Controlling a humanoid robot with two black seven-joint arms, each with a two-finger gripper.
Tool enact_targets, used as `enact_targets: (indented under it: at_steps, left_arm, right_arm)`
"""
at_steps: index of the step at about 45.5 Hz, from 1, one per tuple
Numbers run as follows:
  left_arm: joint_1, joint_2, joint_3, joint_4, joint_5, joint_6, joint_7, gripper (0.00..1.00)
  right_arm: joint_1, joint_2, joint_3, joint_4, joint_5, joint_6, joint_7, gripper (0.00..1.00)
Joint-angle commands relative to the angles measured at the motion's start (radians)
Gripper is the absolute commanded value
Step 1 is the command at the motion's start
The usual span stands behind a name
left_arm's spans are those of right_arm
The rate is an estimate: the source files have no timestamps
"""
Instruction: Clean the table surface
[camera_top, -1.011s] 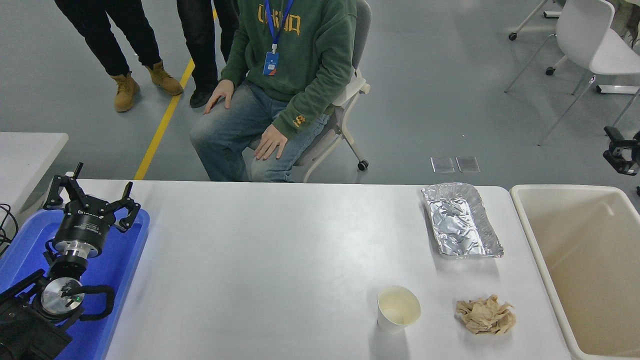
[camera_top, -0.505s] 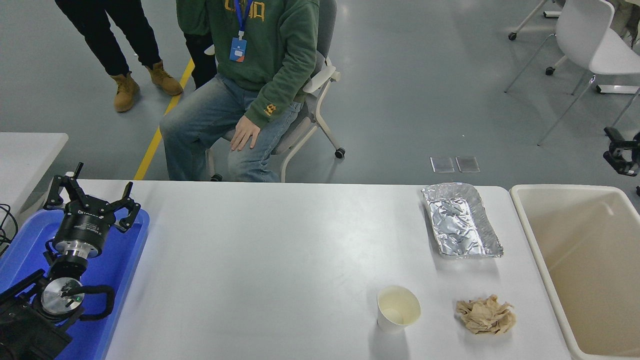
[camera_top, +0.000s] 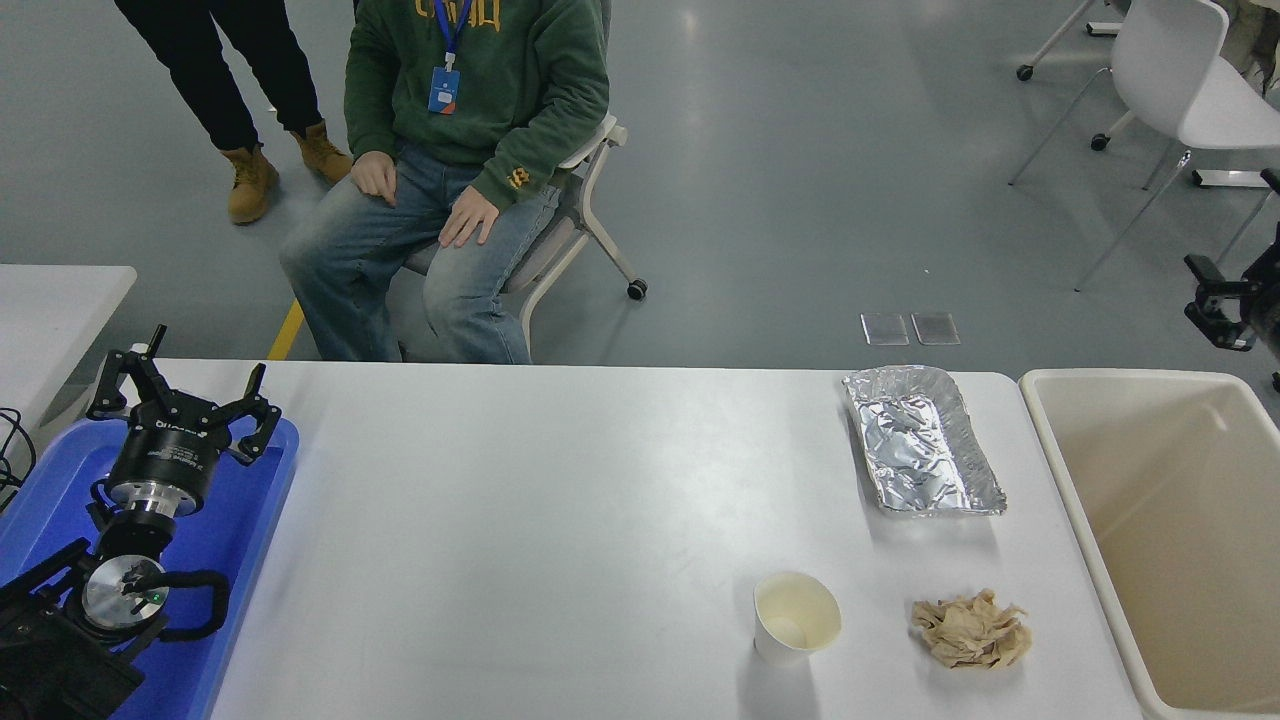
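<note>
1. Right gripper (camera_top: 1215, 310) at right edge, beyond the beige bin (camera_top: 1060, 440); finger state unclear.
2. Left gripper (camera_top: 180, 405) parked over blue tray (camera_top: 255, 520), fingers spread, holding nothing.
3. Table surface (camera_top: 550, 530) lies left of and nearer than the right gripper; foil tray (camera_top: 920, 440), crumpled paper (camera_top: 970, 628) and paper cup (camera_top: 795, 615) all sit at its right end, so the right arm is nearer.

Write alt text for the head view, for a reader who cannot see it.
A wide white table surface holds a crumpled foil tray, an upright white paper cup and a crumpled brown paper wad near a beige plastic bin. The open left gripper sits over a blue tray; a seated person faces the table.
</note>
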Motion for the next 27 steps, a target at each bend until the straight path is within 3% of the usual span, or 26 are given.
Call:
enact_targets:
  at_steps: [1,11,27]
  left_arm:
    - [0.0,0.0,0.0,0.0,0.001,-0.001,0.0,1.0]
    - [-0.001,0.0,0.0,0.0,0.001,-0.001,0.0,1.0]
    - [-0.001,0.0,0.0,0.0,0.001,0.0,0.001,1.0]
  right_arm:
    - [-0.005,0.003,-0.025,0.042,-0.003,0.0,0.002,1.0]
    - [0.018,-0.006,-0.063,0.103,-0.068,-0.003,0.003,1.0]
    - [0.017,-0.144,-0.114,0.425,-0.325,-0.009,0.005,1.0]
